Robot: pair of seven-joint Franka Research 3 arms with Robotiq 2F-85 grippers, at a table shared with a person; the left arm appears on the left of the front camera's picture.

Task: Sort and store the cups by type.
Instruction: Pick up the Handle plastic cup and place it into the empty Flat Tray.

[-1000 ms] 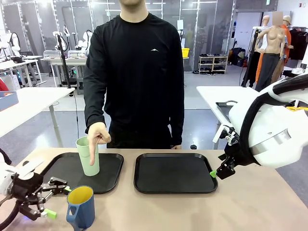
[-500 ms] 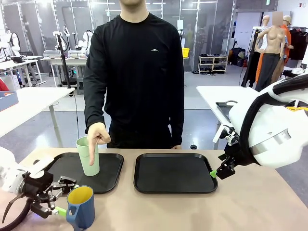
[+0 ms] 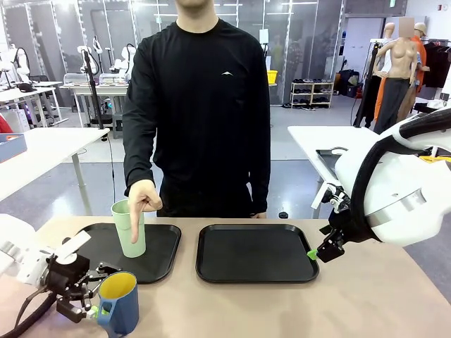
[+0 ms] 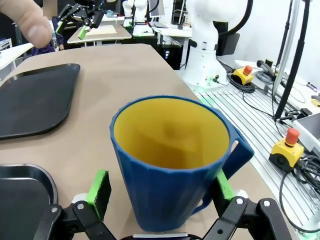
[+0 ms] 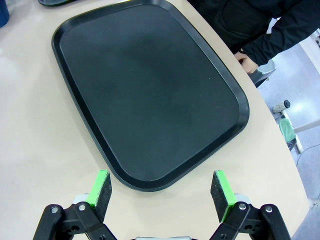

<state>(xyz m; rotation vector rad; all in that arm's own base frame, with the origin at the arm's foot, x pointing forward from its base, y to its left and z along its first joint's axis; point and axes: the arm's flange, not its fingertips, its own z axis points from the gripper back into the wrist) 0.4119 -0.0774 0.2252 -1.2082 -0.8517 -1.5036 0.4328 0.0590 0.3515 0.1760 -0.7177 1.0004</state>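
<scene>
The left tool (image 4: 160,192) has advanced to straddle the blue mug (image 4: 172,160), wide open, pads not visibly touching; the right tool (image 5: 162,195) hangs open, empty.

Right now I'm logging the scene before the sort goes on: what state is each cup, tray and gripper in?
Blue mug: upright on the bare table, empty, between the left gripper's fingers.
Mint tumbler: upright on the left tray, the person's hand at its rim.
Right tray: nothing on it.
Left gripper: open, pads on either side of the mug.
Right gripper: open, holding nothing, near the right tray's edge.
</scene>
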